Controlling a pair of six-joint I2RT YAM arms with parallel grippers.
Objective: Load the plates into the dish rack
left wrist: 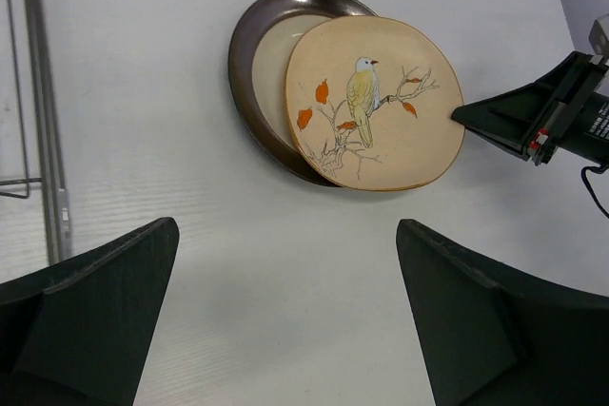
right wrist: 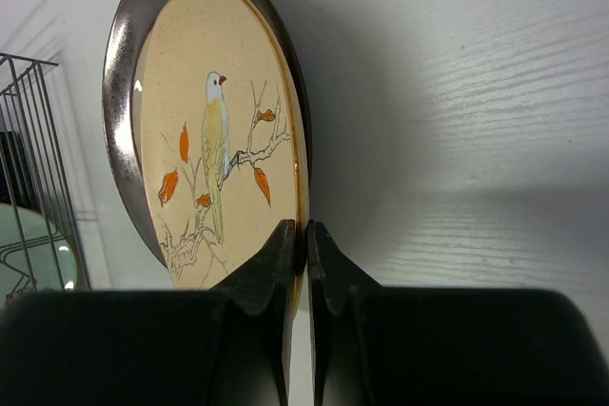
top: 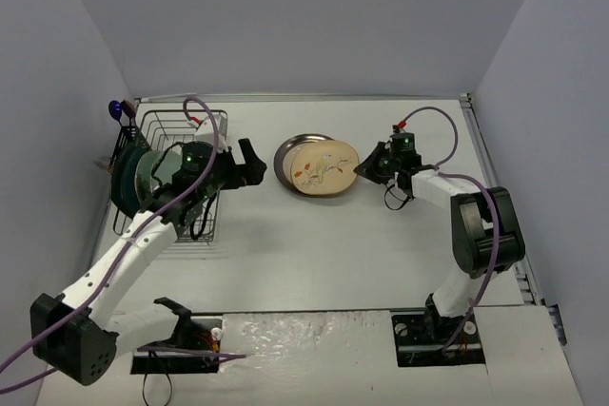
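We note white table (top: 314, 263). Rack (top: 181, 130) at far left; teal plate (top: 122, 183) and mint plate (top: 150, 173) upright in it. Brown plate (top: 288, 152) mid-table, cream plate (top: 325, 168) overlapping it. Right gripper (right wrist: 304, 235) pinches cream plate's right rim, jaws nearly together. Left gripper (left wrist: 287, 230) beside rack, jaws wide over bare table.

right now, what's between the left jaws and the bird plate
Only bare table lies between the left jaws and the cream bird plate, clearest in the left wrist view.
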